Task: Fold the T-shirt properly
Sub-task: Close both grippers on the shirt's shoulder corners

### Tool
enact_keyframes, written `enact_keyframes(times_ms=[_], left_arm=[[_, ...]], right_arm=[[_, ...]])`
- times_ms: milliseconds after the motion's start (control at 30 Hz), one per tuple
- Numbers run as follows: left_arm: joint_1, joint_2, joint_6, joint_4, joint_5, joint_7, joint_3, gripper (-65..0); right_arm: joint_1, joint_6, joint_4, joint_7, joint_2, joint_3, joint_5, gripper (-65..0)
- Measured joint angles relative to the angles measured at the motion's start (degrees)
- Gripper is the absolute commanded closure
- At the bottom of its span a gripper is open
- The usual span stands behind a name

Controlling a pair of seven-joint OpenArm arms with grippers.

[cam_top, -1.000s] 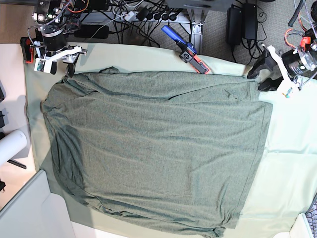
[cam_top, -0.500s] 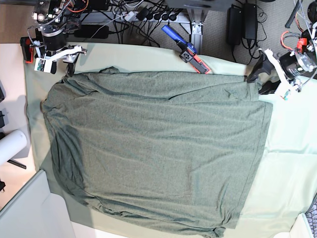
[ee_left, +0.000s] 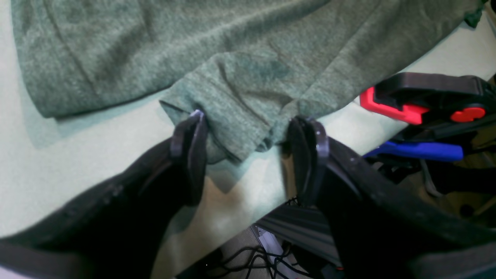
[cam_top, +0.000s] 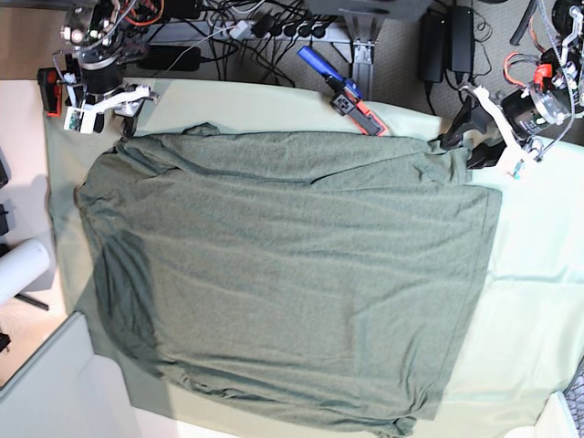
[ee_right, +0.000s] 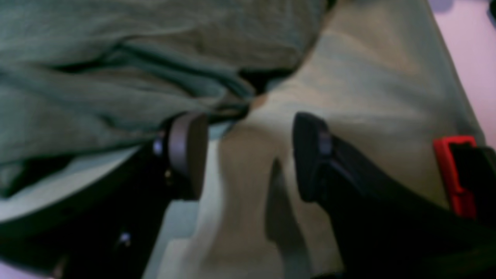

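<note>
Your T-shirt (cam_top: 292, 274) lies spread nearly flat over the pale green table sheet (cam_top: 538, 301), filling most of the base view, with soft wrinkles across the body and a rumpled hem along the near edge. Your left gripper (ee_left: 248, 149) sits at the shirt's far corner on the base view's right, its jaws apart with a folded sleeve end (ee_left: 232, 112) lying between the fingertips; the jaws are not closed on the cloth. Just beside it, off the table edge, you can see a red, black and blue clamp (ee_left: 426, 112). Your right gripper (ee_right: 248, 155) is at the opposite far corner, jaws also spread wide, one finger (ee_right: 186, 151) touching the shirt's bunched edge and the other over bare sheet. That wrist view is blurred.
</note>
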Motion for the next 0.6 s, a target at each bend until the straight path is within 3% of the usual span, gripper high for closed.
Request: enact_keyframes(times_ms=[600], left_arm=[[0.0,0.0,0.0,0.0,0.0,-0.1,0.0,-36.9]], right_arm=[[3.3,-0.1,-2.3,-0.2,-0.1,0.0,4.5,-34.9]])
